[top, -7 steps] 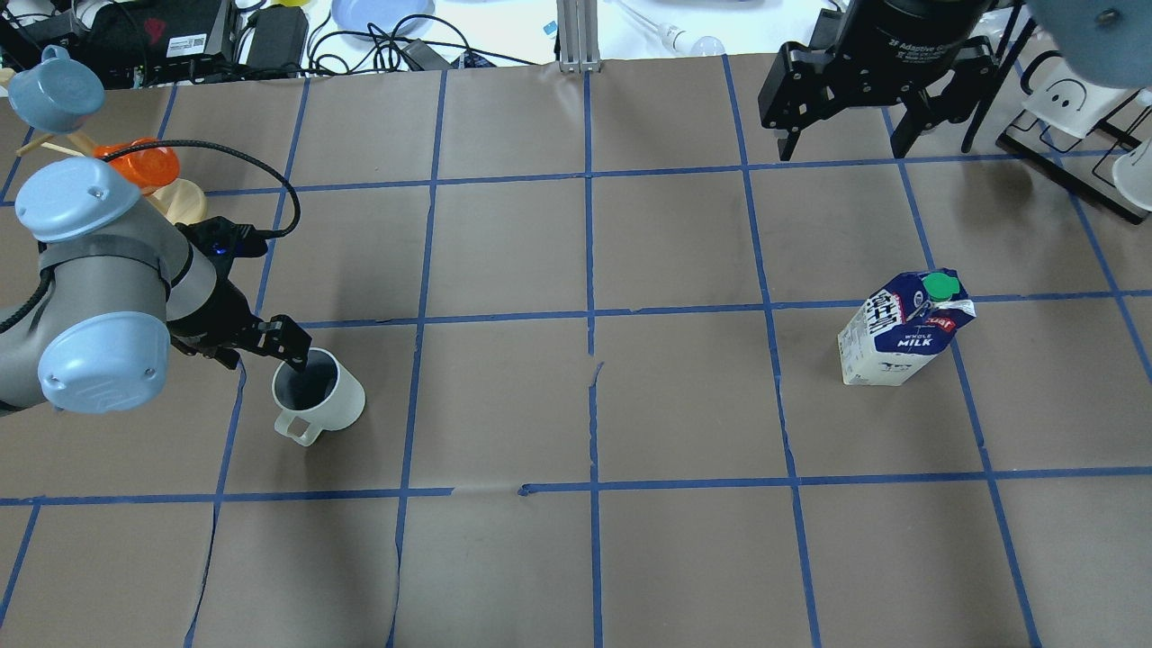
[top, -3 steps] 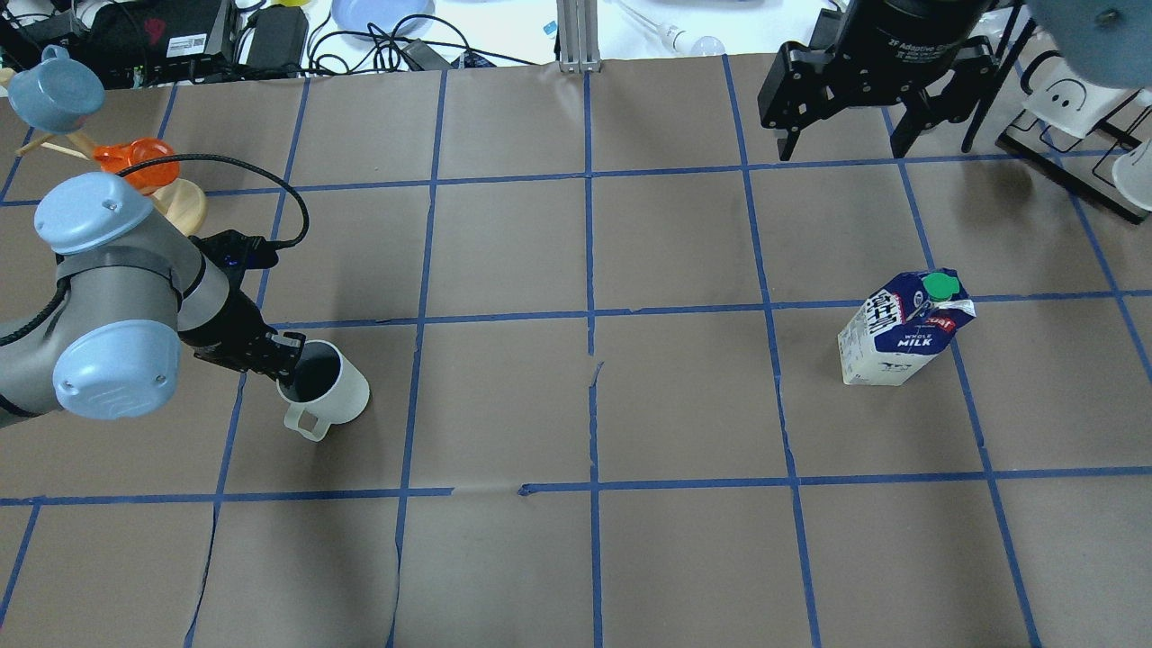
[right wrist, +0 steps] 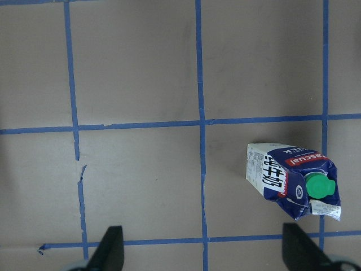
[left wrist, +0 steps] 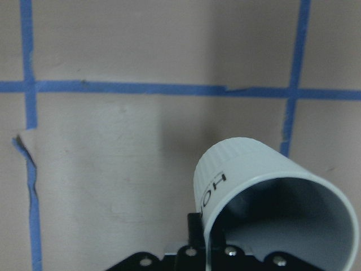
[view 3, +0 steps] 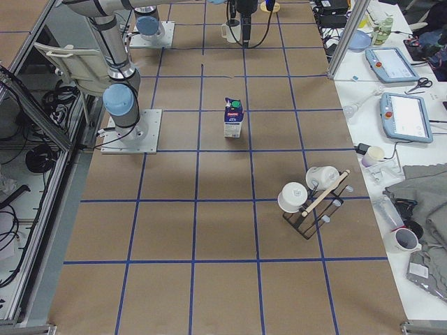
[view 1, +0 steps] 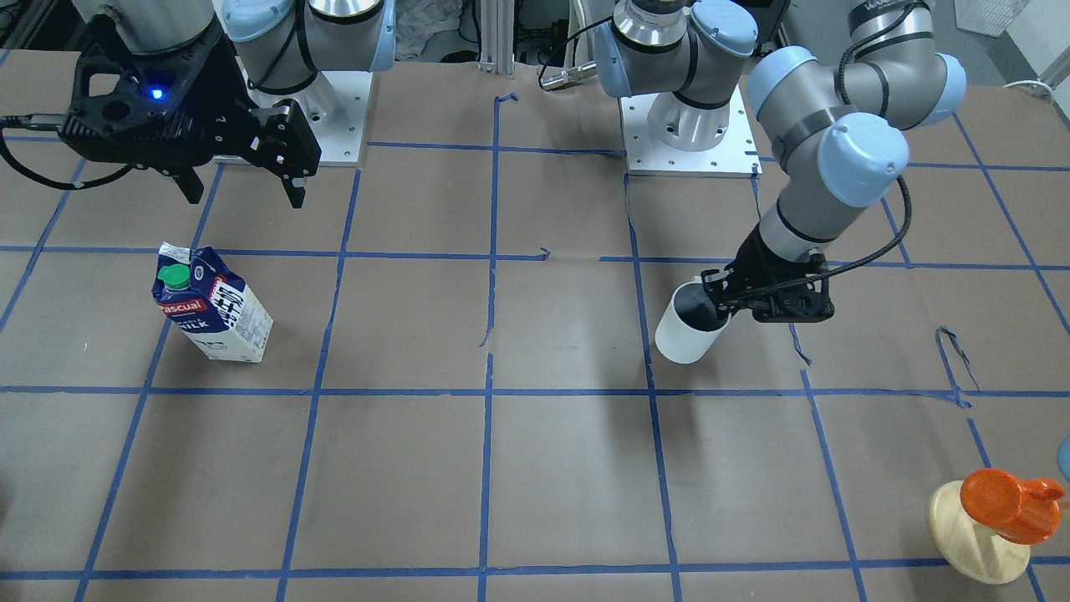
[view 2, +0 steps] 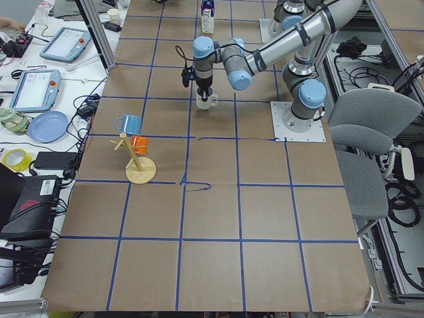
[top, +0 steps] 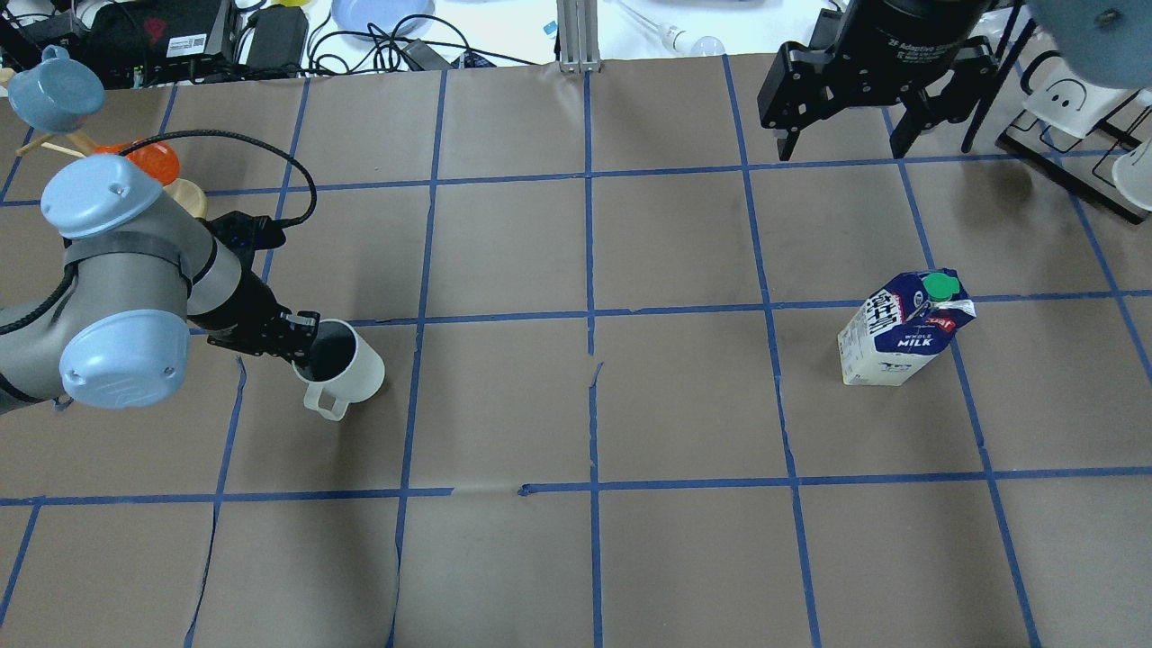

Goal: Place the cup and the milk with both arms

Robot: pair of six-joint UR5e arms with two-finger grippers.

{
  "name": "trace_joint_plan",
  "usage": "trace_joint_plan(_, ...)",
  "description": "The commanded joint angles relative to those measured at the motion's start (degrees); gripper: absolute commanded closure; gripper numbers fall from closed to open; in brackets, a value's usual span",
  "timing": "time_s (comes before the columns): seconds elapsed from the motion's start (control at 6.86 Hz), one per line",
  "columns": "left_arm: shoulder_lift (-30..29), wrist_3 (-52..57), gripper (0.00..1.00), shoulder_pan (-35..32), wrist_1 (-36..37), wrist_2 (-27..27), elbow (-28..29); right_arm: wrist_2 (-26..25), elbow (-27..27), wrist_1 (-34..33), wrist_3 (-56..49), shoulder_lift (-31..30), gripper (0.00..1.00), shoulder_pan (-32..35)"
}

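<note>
Left jaws pinch the rim of the tilted cup [top: 362, 373], well apart from the milk [top: 903, 337] — move quick, no wrist roll — right jaws spread wide near the milk.

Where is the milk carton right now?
In the overhead view, the milk stands upright on the right half of the table, untouched, with the open right gripper higher in the picture and the cup far left.

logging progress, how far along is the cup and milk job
Done: the left hand grips the cup by its rim. In hand: that cup, tilted. Left: the milk stands untouched, the right hand open and apart from it; neither looks placed yet.
</note>
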Motion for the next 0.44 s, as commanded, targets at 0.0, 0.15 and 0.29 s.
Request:
trace_joint_plan(0.0,-1.95,-19.86,1.00,-14.99,0.57,-0.63,2.36,0.04,0.06,-0.04,-0.02,-0.02,0.00,-0.04)
trace_joint_plan(0.15,-3.18,-25.96,1.00,-21.41,2.14,-0.20,2.45,0.04,0.06,-0.04,-0.11,-0.02,0.00,-0.04)
trace_joint_plan(0.29,-4.14,-27.50,1.00,-24.61,2.59,-0.37,2.10,0.04,0.06,-0.04,-0.37,-0.02,0.00,-0.04)
